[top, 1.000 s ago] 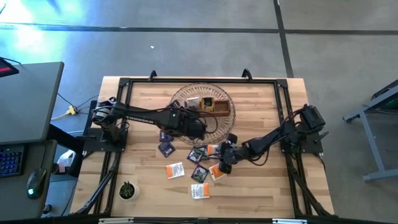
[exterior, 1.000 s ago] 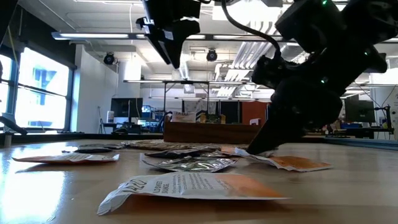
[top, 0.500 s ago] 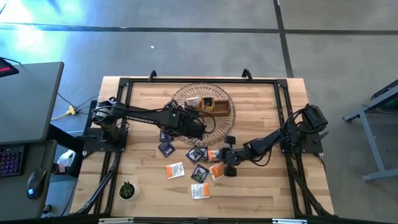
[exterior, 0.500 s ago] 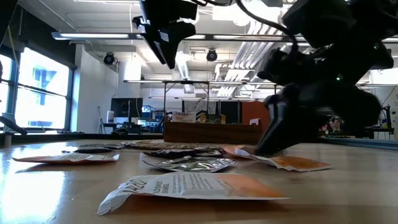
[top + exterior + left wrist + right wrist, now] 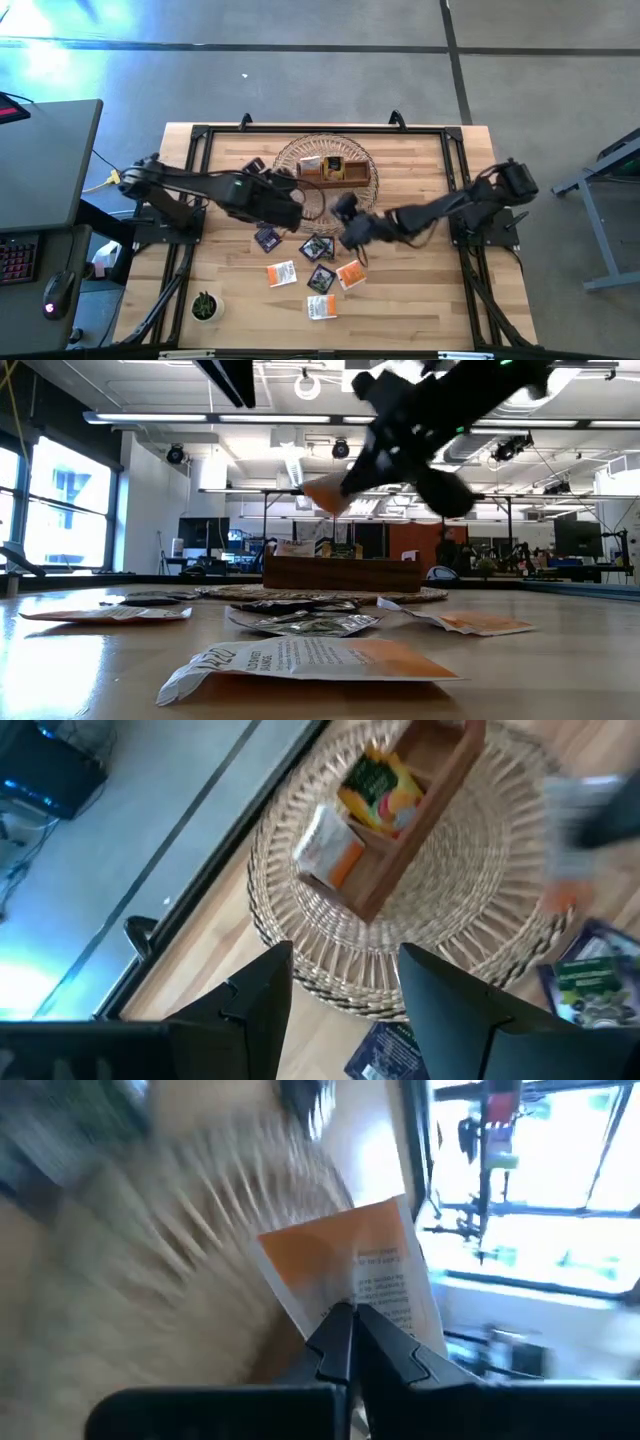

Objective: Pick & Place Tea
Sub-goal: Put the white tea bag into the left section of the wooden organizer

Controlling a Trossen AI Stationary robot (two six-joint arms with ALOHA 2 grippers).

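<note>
Orange-and-white paper, a small flat tea sachet [image 5: 350, 1270], is now pinched by its white end between the closed fingertips of the right gripper [image 5: 350, 1325]. A second ago that gripper was down among the scattered sachets with its jaws apart; since then they have come together on the sachet and the arm has risen off the wood and swung toward the round woven wicker basket [image 5: 290, 155]. In the low view the packet [image 5: 325, 493] hangs clear of the table, above the far pile.

That means the pick appears to have succeeded, and the carry to the brown wooden compartment box [image 5: 340, 172] standing in the basket is probably under way; the release is still to come. The hold is only on the white end, so the packet could swivel or slip before it gets there.

Over the same second the left gripper [image 5: 340, 995] has drawn back toward its own side of the table; its fingers stand apart with nothing between them, just outside the basket's rim.

Other sachets remain on the light wooden table [image 5: 420, 300]: orange ones [image 5: 282, 272], a green one [image 5: 318, 246], dark ones [image 5: 267, 238].
</note>
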